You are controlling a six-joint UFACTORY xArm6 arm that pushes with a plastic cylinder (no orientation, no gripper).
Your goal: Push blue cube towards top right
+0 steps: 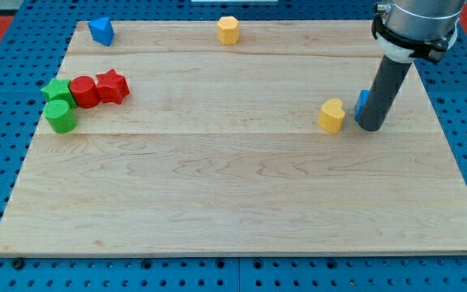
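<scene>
- Blue cube: mostly hidden behind the rod; only a sliver shows at the rod's left side, in the right half of the board, about mid-height and short of the right edge.
- My tip rests on the wooden board, touching or just beside the blue cube on its lower-right side as seen here; exact contact cannot be confirmed.
- No claw is fitted. The arm ends in a plain dark rod that cannot open, close or hold anything; it only pushes.
- Yellow heart-shaped block sits just to the left of the cube, apart from the tip.
- Yellow hexagonal block lies at the top edge, near its middle.
- Blue angular block lies near the top left corner.
- Red cylinder, red star, green star and green cylinder cluster at the left edge.
- Progress, as a judgement: the cube remains well short of the top right corner, so most of the travel is outstanding.
- Remaining work: the tip appears to need a position at the cube's lower left before pushing up and to the right.
</scene>
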